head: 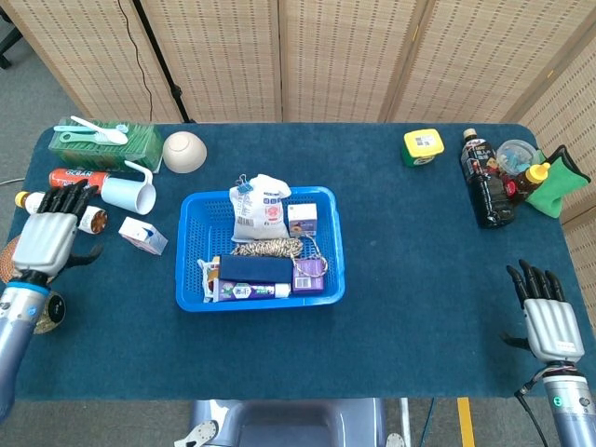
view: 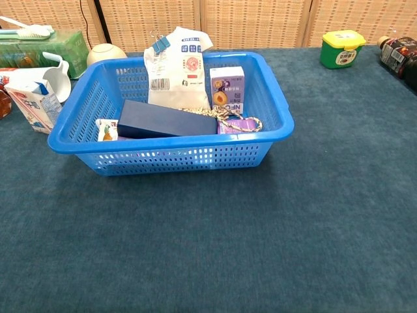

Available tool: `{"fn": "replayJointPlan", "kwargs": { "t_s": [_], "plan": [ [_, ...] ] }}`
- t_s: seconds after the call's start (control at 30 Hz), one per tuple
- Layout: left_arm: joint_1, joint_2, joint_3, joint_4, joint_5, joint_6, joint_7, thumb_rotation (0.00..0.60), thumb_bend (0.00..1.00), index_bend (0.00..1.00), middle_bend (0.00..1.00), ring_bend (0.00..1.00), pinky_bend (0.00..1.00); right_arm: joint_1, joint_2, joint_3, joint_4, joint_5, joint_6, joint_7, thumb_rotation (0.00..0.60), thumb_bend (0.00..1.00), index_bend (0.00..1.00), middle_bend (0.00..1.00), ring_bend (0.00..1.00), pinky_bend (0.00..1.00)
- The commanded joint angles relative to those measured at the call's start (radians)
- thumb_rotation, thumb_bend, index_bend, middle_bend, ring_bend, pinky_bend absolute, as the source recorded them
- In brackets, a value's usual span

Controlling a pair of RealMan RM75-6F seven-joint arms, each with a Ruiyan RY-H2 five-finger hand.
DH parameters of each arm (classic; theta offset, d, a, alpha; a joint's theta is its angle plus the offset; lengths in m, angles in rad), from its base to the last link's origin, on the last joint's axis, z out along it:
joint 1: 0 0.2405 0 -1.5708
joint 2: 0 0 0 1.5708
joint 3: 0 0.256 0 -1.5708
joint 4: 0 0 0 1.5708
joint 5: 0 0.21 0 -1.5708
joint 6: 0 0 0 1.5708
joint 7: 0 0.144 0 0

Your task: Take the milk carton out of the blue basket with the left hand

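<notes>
Already the milk carton (head: pixel 142 236) stands on the counter (head: pixel 419 251) just left of the blue basket (head: pixel 331 291), near a white cup (head: pixel 128 193), so the task looks done. It appears a small, light paperboard box with flat, fairly stiff sides that would dent under a hard squeeze; a grip across its two broad faces, below the gabled top, seems safest. The left hand (head: pixel 47 242) hovers further left, fingers spread and empty. The right hand (head: pixel 548 318) rests wide at the near right.
</notes>
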State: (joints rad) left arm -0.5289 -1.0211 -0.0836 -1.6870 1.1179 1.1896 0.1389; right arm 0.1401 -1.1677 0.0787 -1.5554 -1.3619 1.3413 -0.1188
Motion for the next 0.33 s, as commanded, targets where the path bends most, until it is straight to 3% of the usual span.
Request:
{"fn": "replayJointPlan", "kwargs": {
  "t_s": [0.03, 0.13, 0.33],
  "plan": [
    [0.154, 0.008, 0.059, 0.006, 0.126, 0.143, -0.176, 0.529, 0.22, 0.00, 0.00, 0.00, 0.00, -0.003, 0.002, 0.000, -0.002, -0.004, 0.007, -0.001, 0.600, 0.00, 0.00, 0.00, 0.00, 0.00],
    [0.262, -0.031, 0.103, 0.059, 0.164, 0.235, -0.268, 0.530, 0.16, 0.00, 0.00, 0.00, 0.00, -0.007, 0.006, 0.003, -0.006, -0.014, 0.024, 0.005, 0.600, 0.00, 0.00, 0.00, 0.00, 0.00],
    [0.338, -0.063, 0.119, 0.115, 0.206, 0.277, -0.372, 0.528, 0.15, 0.00, 0.00, 0.00, 0.00, -0.011, 0.014, 0.002, -0.012, -0.034, 0.042, 0.017, 0.600, 0.00, 0.00, 0.00, 0.00, 0.00]
  ]
}}
